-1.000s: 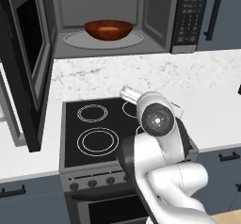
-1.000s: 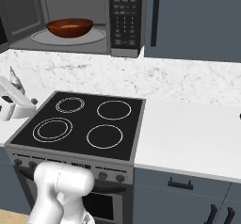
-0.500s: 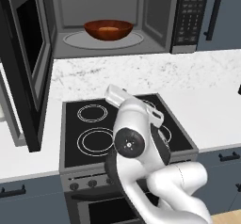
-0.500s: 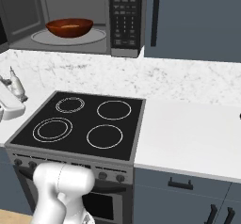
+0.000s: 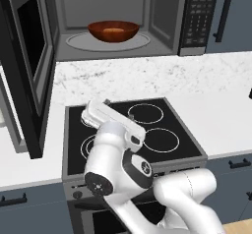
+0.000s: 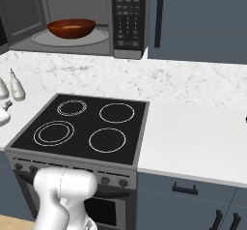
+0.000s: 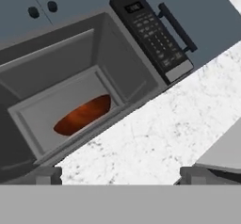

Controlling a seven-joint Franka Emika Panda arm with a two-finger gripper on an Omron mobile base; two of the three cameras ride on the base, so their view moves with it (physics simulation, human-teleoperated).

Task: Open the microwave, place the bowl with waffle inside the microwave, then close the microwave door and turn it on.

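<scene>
The microwave (image 5: 123,16) stands open above the marble counter, its grey cavity exposed. The microwave door (image 5: 29,66) is swung out to the left. The reddish-brown bowl (image 5: 113,30) sits on the round glass turntable (image 5: 78,42) inside, with the tan waffle (image 5: 114,31) in it. From the right, the bowl (image 6: 71,28) sits left of the keypad (image 6: 128,16). The arm's white forearm (image 5: 115,125) lies low over the stove's left rings. In the hand view my gripper (image 7: 120,177) is open, fingertips wide apart and empty, looking across the counter at the bowl (image 7: 84,115).
A black four-ring stove (image 6: 96,127) sits below the microwave. White bottles (image 6: 17,88) stand on the marble counter left of it. Plain white counter (image 6: 193,142) stretches right of the stove. Grey cabinets with dark handles (image 6: 158,16) flank the microwave.
The arm has swung left and down across the stove, its hand now over the left rings. The bowl and the door have not moved. The gripper stays open.
</scene>
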